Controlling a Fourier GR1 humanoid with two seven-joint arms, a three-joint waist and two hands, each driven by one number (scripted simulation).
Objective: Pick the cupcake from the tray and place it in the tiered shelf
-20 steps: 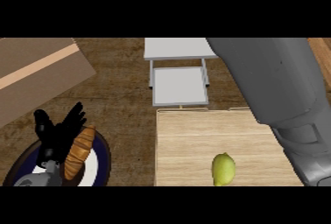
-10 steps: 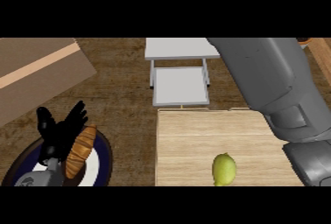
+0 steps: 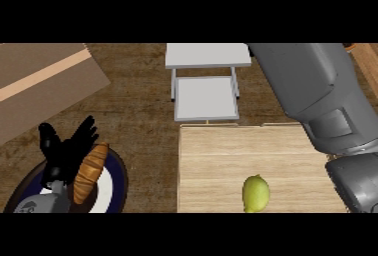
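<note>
Shelf (image 3: 206,82) at twelve o'clock, both grey tiers bare. My tray (image 3: 221,170) at five o'clock holds only a lemon (image 3: 255,193); I see no cupcake. My left hand (image 3: 66,147) rests released, fingers up, over the plate (image 3: 111,187) carrying a croissant (image 3: 88,172).

dark wood counter (image 3: 140,110) carries a grey tiered shelf (image 3: 206,95), wooden tray (image 3: 221,170), dark plate (image 3: 114,182)

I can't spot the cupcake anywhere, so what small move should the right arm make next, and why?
Probably swing the right forearm a little right, away from the tiered shelf. Its hand is out of view, and no cupcake shows on the wooden tray, only a lemon.
</note>
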